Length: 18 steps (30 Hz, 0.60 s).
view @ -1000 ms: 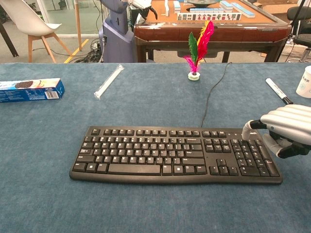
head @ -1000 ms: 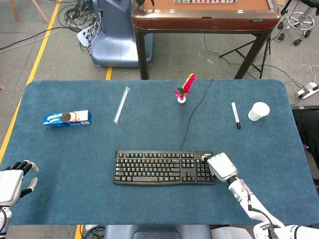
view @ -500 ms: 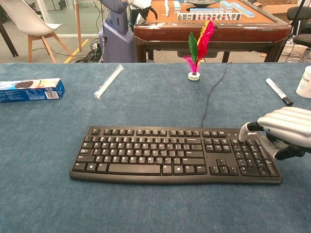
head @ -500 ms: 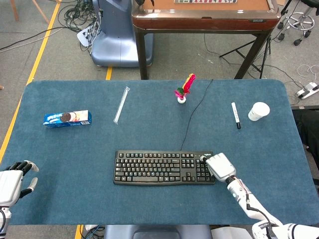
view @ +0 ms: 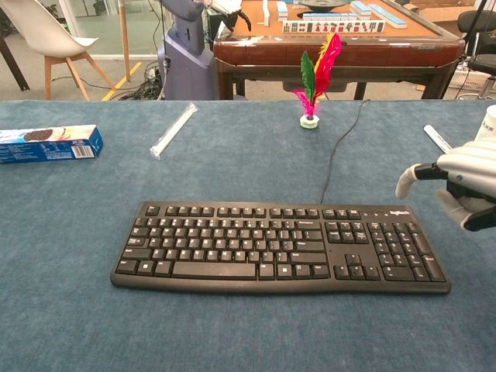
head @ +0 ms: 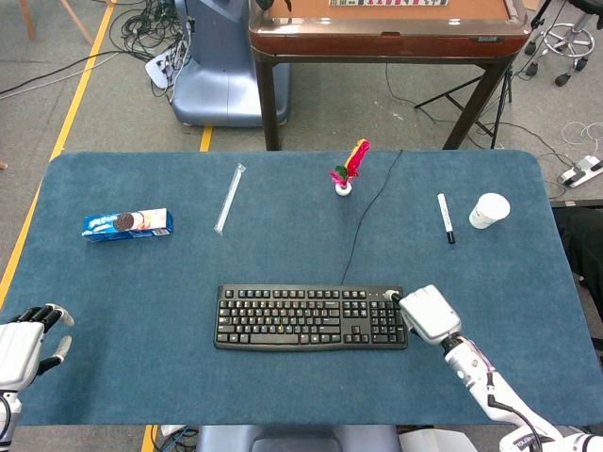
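A black keyboard [head: 311, 317] [view: 283, 246] lies at the middle front of the blue table, its cable running back past a feather shuttlecock [head: 347, 169] [view: 315, 74]. My right hand [head: 429, 313] [view: 461, 188] hovers just off the keyboard's right end, above the table, holding nothing, its fingers stretched toward the keys and its thumb apart below them. My left hand [head: 24, 344] is at the table's front left corner with its fingers spread and nothing in it; the chest view does not show it.
A blue cookie box [head: 127, 223] [view: 48, 143] lies at the left. A wrapped straw [head: 229, 199] [view: 173, 129] lies behind the keyboard. A black marker [head: 445, 217] [view: 434, 137] and a white paper cup [head: 489, 210] stand at the right. A brown table [head: 386, 33] is beyond the far edge.
My right hand has lifted off the keyboard's number pad, clear of the keys. The left hand has stayed where it was.
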### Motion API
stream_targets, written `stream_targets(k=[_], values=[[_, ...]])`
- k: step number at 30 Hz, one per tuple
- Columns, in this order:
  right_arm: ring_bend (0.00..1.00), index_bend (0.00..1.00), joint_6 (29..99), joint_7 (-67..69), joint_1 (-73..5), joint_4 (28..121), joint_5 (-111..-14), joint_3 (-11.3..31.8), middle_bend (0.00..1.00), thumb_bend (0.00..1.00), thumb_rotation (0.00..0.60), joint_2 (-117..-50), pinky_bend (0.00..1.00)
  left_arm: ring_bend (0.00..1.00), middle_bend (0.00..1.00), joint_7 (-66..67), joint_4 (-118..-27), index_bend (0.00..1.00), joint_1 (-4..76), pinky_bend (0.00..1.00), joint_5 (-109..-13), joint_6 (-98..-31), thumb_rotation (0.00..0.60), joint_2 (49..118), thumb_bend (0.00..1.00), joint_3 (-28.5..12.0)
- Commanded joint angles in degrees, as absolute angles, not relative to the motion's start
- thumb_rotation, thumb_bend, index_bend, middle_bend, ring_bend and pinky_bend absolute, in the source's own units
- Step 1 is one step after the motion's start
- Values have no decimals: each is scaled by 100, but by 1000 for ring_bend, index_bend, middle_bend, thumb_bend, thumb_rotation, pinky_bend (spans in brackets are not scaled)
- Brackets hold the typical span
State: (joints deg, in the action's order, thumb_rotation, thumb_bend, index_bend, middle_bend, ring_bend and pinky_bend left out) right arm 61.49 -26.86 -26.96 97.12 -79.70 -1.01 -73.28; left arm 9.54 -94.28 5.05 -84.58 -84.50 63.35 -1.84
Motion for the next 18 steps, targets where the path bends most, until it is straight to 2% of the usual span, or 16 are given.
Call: stream_targets(k=[1, 3, 6, 9, 15, 18], values=[[624, 292, 6781, -2468, -2380, 9858, -8336, -152, 624, 752, 600, -7031, 976, 357, 401, 956, -9415, 482, 512, 491, -8489, -8444, 600, 6341, 331, -171], [531, 293, 7067, -2396, -2227, 9829, -8485, -183, 553, 729, 600, -6941, 879, 357, 401, 948, -9405, 482, 519, 491, -8506, -8429, 600, 6351, 331, -161], [385, 292, 7447, -2196, -2019, 9802, -8672, -214, 444, 701, 600, -6822, 646, 357, 402, 949, -9388, 482, 525, 491, -8525, -8424, 600, 6370, 331, -155], [313, 292, 7916, -1906, -1755, 9717, -8848, -230, 387, 697, 600, -6723, 524, 365, 415, 837, -9326, 477, 532, 496, -8669, -8512, 600, 6419, 331, -153], [296, 292, 8733, -1493, -1180, 9409, -8902, -222, 367, 696, 600, -6644, 511, 387, 446, 577, -9124, 426, 537, 510, -8962, -8650, 600, 6546, 331, -96], [295, 292, 8919, -1248, -1010, 9202, -8862, -193, 367, 696, 600, -6651, 511, 388, 447, 574, -9103, 421, 548, 511, -8990, -8617, 600, 6576, 331, -69]])
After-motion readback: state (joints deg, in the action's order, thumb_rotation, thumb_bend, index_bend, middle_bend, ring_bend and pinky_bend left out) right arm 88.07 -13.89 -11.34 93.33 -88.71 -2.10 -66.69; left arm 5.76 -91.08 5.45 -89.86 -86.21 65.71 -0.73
